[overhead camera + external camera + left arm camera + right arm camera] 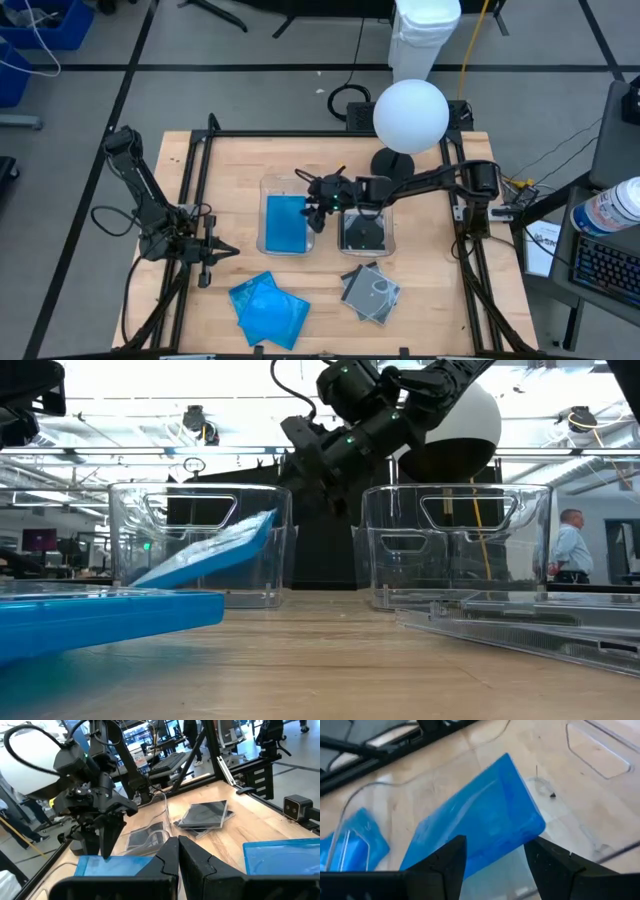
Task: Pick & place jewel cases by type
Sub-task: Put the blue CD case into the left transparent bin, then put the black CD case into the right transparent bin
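One blue jewel case (480, 820) sits tilted inside the left clear bin (262, 215), its low edge on the bin's floor and its high edge (262, 523) near the bin's right wall. My right gripper (495, 852) hangs open just above it, over that wall, touching nothing. The right bin (392, 238) holds a dark jewel case (364, 232). Near the front edge lie a pile of blue jewel cases (268, 308) and a pile of clear grey ones (371, 290). My left gripper (225, 250) waits shut at the table's left, pointing level.
A white globe on a dark stand (410, 115) rises behind the right bin. Black frame rails (200, 160) run along the table's edges. Bare wood lies between the bins and the two piles. A person (572, 545) stands in the room beyond the table.
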